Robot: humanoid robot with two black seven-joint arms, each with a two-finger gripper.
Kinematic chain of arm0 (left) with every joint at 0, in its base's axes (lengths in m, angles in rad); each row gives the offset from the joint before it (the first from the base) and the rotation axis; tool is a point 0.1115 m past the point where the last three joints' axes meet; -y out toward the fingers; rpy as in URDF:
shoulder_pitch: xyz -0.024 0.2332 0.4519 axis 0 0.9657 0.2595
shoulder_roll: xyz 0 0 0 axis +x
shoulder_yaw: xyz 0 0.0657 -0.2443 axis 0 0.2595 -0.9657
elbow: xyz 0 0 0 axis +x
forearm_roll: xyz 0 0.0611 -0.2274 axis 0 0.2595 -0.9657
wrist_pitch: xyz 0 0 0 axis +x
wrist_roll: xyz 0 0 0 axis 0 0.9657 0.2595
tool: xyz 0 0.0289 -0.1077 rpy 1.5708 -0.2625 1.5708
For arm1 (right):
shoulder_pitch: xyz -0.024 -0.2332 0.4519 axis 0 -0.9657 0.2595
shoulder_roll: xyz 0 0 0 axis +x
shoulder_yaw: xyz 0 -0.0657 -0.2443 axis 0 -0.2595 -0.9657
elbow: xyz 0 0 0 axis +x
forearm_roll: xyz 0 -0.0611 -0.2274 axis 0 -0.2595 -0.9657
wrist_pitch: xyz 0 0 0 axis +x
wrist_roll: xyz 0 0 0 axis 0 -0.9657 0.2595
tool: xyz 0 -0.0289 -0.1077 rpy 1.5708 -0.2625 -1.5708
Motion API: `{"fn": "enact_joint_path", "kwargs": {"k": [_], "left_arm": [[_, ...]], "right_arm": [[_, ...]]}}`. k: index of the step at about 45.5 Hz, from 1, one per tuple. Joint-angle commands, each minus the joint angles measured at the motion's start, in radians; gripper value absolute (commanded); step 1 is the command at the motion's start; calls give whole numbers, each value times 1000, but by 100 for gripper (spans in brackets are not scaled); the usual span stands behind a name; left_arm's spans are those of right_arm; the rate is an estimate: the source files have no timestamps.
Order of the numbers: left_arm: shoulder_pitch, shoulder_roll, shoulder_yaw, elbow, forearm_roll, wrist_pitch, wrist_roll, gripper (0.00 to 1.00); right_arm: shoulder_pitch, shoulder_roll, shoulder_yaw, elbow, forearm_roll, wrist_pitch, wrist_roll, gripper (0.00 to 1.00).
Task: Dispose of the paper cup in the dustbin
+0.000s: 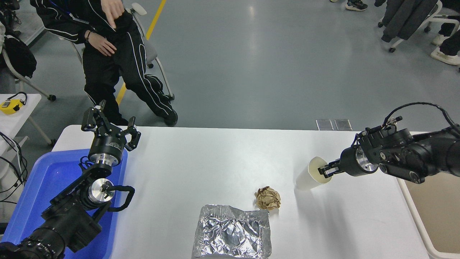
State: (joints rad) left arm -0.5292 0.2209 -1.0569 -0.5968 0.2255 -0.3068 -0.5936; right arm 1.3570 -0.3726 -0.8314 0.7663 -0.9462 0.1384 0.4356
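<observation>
The white paper cup (309, 175) is tilted on the white table (215, 158), its cream inside facing right. My right gripper (326, 170) comes in from the right edge and is shut on the cup's rim, one finger inside the mouth. The beige dustbin (424, 230) stands past the table's right edge at the lower right; only part of it shows. My left gripper (110, 124) is open and empty, parked at the lower left above the blue bin.
A crumpled brown paper ball (268, 198) lies left of the cup. A crumpled foil tray (232, 235) sits at the table's front. A bright blue bin (43, 194) stands at the left. A person (111, 54) sits beyond the table's far left.
</observation>
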Motion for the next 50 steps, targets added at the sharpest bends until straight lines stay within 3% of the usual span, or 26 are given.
{"fn": "enact_joint_path", "kwargs": {"k": [1,5,11,17,37,50], "left_arm": [[0,0,0,0,0,0,0,100],[0,0,0,0,0,0,0,100],[0,0,0,0,0,0,0,100],[0,0,0,0,0,0,0,100],[0,0,0,0,0,0,0,100],[0,0,0,0,0,0,0,100]], "right_arm": [[24,-32,34,-125,194,15,9,0],[2,-49,38,-248,312,44,11,0],[-117,-63,41,-591,509,130,9,0],[-251,-68,104,-809,592,156,-3,0],[-472,-210,357,-906,592,138,-155,0],[-562,-207,474,-915,592,38,-365,0]]}}
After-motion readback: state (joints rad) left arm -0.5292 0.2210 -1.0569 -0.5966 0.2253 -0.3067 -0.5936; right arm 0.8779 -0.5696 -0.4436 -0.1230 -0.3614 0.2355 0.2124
